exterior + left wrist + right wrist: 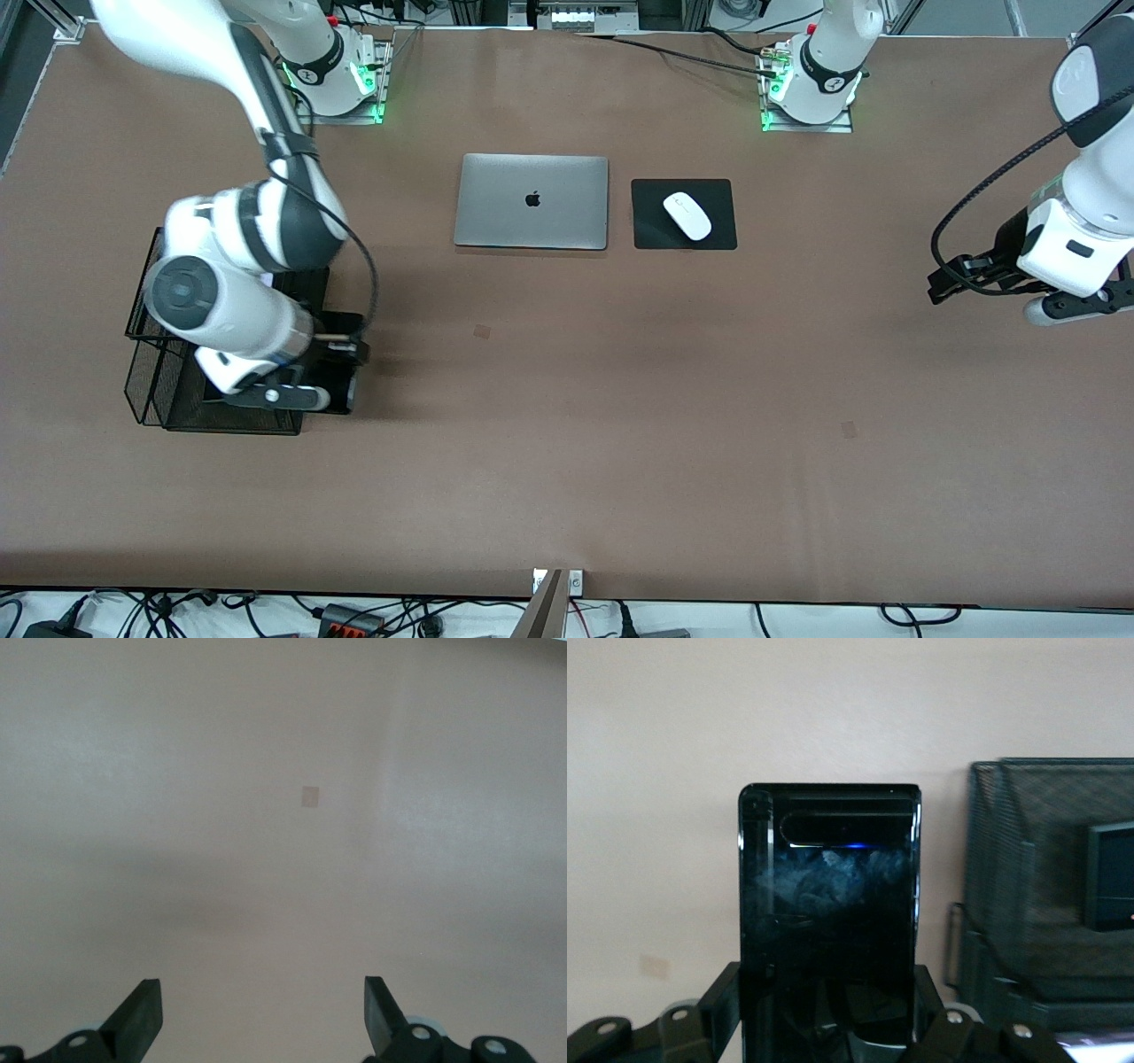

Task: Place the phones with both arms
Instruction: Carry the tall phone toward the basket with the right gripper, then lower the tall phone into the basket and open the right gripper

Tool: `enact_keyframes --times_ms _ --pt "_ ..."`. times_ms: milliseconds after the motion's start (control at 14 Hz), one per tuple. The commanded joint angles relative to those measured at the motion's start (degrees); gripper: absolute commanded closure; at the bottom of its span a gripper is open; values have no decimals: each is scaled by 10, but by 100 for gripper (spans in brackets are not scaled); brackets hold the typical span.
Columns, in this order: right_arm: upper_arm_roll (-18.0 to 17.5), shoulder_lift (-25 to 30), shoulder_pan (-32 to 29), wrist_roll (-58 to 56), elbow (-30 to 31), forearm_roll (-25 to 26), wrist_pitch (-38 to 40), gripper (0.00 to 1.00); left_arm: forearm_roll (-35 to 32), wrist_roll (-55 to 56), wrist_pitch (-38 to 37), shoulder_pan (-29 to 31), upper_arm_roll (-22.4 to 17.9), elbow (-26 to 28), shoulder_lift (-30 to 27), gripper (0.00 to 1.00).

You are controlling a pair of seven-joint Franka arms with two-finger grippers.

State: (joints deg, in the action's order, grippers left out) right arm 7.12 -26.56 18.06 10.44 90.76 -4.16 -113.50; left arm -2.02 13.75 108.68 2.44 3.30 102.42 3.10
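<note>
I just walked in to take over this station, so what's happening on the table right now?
The right tool is shut on a black phone and holds it beside the black mesh rack at the right arm's end of the table. Another dark phone seems to sit in the rack already. The left tool waits open over bare table at the left arm's end. A closed laptop and a white mouse on its pad lie untouched.

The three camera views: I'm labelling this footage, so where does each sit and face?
Front view: high across the table, facing both white arms and the black wire-mesh rack.
Left wrist view: over bare table, open left pincer showing.
Right wrist view: right pincer shut on the black slab phone; the rack shows here and in the front view.
</note>
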Motion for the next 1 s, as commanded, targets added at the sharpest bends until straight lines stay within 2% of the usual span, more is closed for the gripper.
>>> enact_keyframes --times_ms 0,71,214,570,784,927 --pt "-5 82 -42 -77 78 1 16 74 15 -20 14 -26 -21 30 -37 0" --pt "-5 96 -59 -101 91 1 35 74 14 -20 9 -40 -39 30 -38 0" --pt "-4 121 -95 -139 114 2 67 74 14 -24 -16 -39 -42 28 -36 0" --pt "-3 123 -174 -183 119 21 145 74 15 -24 -27 -36 -39 0 -20 0" --pt "-3 113 -189 -183 132 32 159 74 17 -24 -86 -37 -38 -62 13 0" --pt "-3 110 -192 -182 148 38 158 74 18 -55 -114 -34 -37 -81 25 0"
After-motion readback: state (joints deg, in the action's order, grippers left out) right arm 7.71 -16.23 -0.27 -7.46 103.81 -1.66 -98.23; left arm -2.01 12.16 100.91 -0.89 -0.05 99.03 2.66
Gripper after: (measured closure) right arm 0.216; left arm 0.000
